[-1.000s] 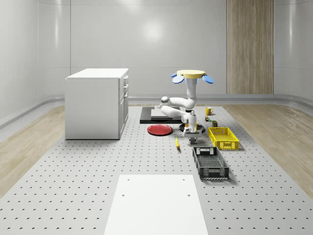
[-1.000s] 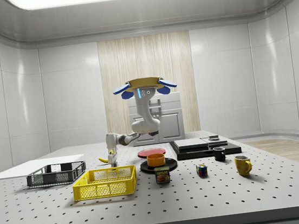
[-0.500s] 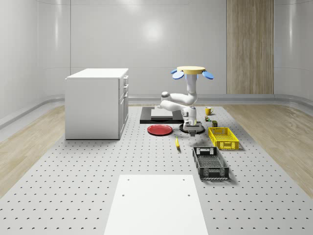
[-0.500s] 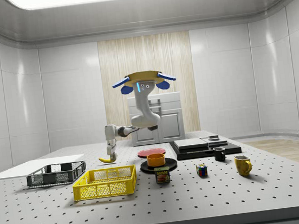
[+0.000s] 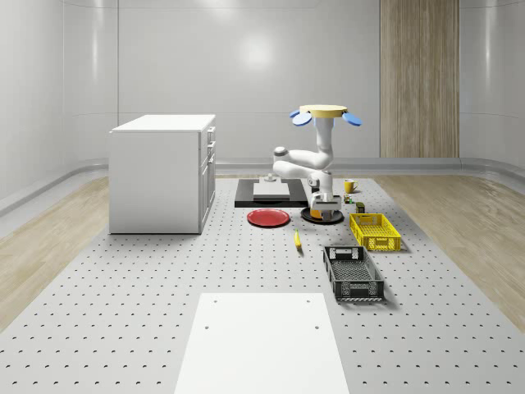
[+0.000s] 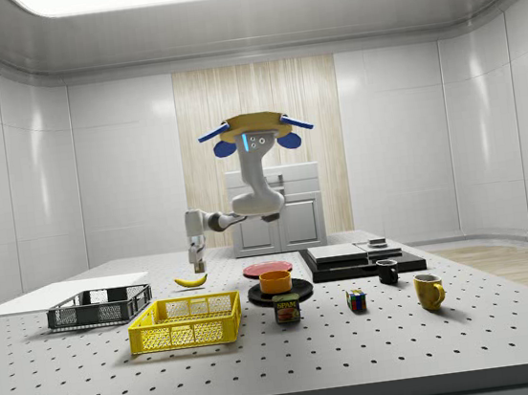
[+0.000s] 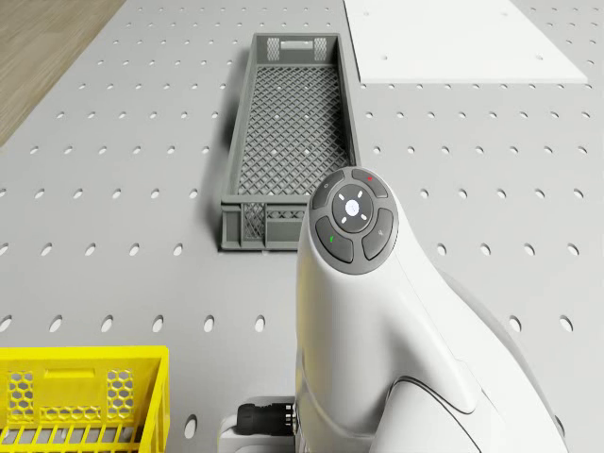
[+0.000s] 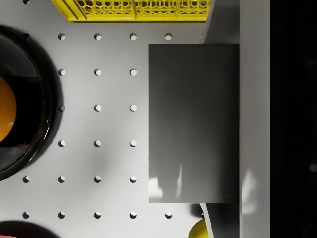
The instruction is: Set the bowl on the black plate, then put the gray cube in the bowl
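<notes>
Tool now higher, beside bowl.

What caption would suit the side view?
Drone hovering above the table, its gripper hanging above a banana.

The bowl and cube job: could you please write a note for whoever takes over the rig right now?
Gripper: hangs above the table beside the black plate, on the banana side.
Drone: hovers over the plate.
Bowl: sits on the plate, so that step is done.
Gray cube: close before the wrist camera, seemingly carried.
Left: bring the cube over the bowl and set it inside.
</notes>
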Tool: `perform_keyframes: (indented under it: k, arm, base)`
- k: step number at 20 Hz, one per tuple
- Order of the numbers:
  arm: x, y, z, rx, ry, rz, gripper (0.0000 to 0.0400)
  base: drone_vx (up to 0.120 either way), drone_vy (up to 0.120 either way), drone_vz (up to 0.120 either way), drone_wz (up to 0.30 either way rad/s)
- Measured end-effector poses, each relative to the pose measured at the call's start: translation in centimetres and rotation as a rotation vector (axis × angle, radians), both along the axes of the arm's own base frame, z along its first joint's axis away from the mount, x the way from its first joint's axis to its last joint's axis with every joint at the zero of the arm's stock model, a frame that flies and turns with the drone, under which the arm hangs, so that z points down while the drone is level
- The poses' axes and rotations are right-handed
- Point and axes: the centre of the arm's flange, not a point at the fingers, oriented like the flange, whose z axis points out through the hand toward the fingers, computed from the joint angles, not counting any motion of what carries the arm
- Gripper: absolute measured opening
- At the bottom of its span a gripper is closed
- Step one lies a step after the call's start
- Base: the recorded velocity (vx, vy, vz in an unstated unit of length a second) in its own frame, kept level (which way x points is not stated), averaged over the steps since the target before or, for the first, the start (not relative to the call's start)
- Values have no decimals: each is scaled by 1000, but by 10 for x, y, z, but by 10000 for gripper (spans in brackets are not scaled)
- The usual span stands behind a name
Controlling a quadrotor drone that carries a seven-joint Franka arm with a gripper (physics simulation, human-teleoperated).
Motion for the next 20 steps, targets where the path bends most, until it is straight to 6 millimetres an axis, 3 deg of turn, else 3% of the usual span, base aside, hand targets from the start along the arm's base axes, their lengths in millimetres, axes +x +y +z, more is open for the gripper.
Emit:
perform_keyframes:
  k: [20]
  arm:
    - [0, 0, 0, 0, 0, 0, 250]
  base:
    - [-120, 0, 0, 0]
